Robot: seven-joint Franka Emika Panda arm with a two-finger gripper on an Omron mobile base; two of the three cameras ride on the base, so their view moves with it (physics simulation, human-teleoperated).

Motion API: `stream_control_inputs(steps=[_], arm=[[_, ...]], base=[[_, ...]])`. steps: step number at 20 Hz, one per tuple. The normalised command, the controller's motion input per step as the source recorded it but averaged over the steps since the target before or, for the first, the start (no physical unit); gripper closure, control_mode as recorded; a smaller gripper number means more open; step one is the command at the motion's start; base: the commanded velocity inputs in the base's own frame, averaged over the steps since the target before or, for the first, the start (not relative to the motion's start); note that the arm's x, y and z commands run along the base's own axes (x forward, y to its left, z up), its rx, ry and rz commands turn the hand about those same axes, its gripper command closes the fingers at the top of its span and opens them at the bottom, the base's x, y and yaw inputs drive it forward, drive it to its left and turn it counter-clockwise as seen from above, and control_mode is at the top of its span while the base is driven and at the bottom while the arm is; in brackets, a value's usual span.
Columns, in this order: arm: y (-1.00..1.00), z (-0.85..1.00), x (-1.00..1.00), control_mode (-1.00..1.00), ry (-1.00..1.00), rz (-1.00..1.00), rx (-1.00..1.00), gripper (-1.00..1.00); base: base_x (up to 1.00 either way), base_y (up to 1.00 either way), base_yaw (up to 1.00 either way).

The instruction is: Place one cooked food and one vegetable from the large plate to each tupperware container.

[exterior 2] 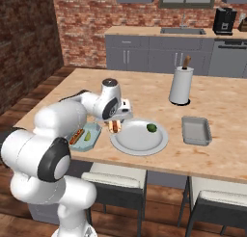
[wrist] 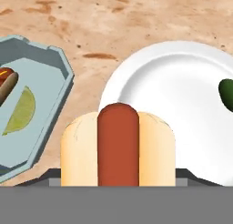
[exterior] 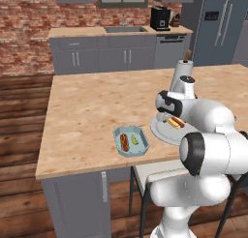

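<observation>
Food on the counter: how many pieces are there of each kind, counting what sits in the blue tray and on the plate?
Hot dogs: 2, one in the blue tray, one at the plate's edge.
Yellow-green wedges: 1, in the blue tray.
Dark green vegetables: 1, on the plate.
Total: 4

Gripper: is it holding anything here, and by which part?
Yes: the gripper holds a hot dog across the bun's sides, above the plate's left edge.

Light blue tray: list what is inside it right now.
The light blue tray holds a hot dog and a yellow-green vegetable wedge, lying side by side. In the right base view the arm hides part of its rim.
</observation>
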Motion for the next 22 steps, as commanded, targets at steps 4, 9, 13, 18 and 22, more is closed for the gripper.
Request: stream_control_inputs(steps=[4,9,13,18,22], arm=[[0.75,0.26,-0.02,-1.0,-0.1,0.01,0.01,1.0],[0.57,0.13,0.0,-1.0,-0.02,0.25,0.0,1.0],[0.04,0.12,-0.03,1.0,-0.01,0.09,-0.05,1.0],[0.0,0.0,0.0,1.0,0.0,0.0,0.0,1.0],[0.0,0.0,0.0,1.0,0.0,0.0,0.0,1.0]], base=[[0.0,0.0,0.0],[0.0,0.0,0.0],[-0.17,-0.09,0.01],[-0.63,-0.78,-0.03],[-0.15,-0.98,-0.12]])
